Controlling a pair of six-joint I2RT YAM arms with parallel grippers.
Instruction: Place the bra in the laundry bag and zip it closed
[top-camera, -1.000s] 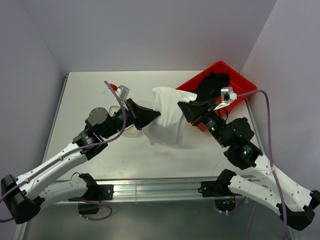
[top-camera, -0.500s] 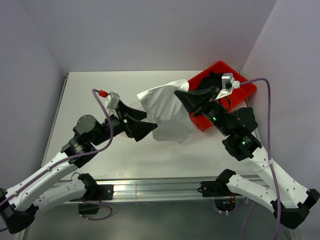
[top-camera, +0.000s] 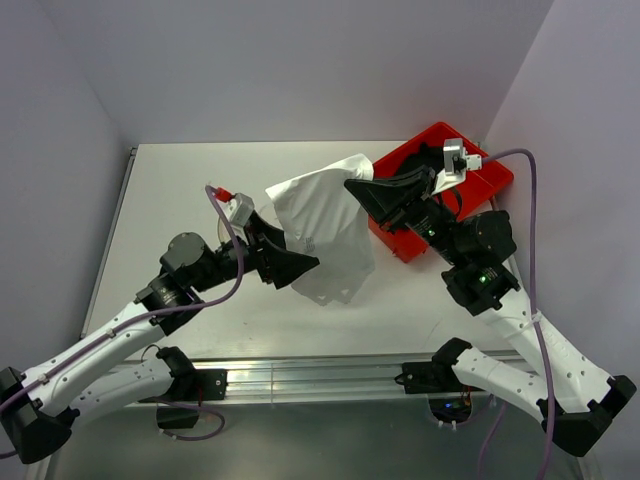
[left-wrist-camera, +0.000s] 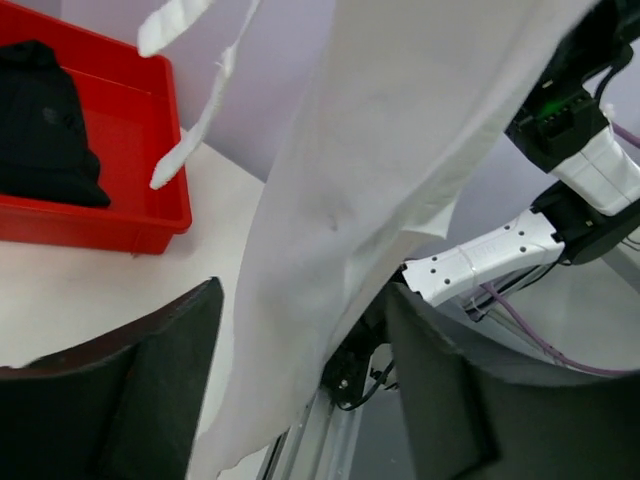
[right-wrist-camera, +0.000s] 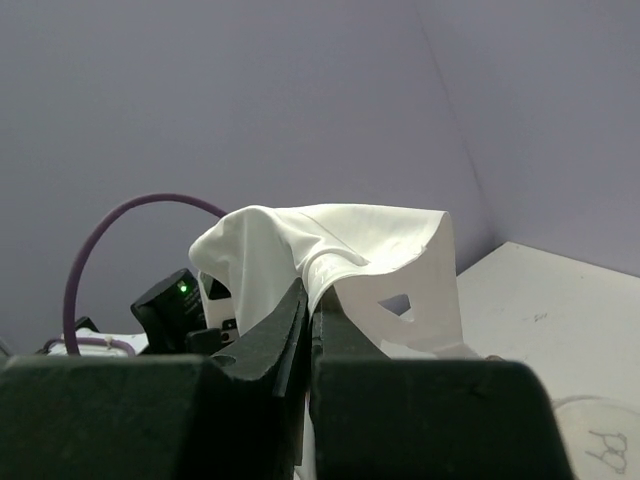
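We're pinching the bra (top-camera: 325, 235) by its top edge in the right pincer (right-wrist-camera: 310, 295), dangling over the surface (top-camera: 170, 190). The left pincer (top-camera: 295, 250) is gaping around its lower half, gripping nothing. The bag (right-wrist-camera: 600, 440) is sitting at 5 o'clock in the right wrist view. Thin pinch, so we're risking a slip.

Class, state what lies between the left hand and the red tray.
The white garment, hanging from the right hand, fills that stretch, as the top view shows.
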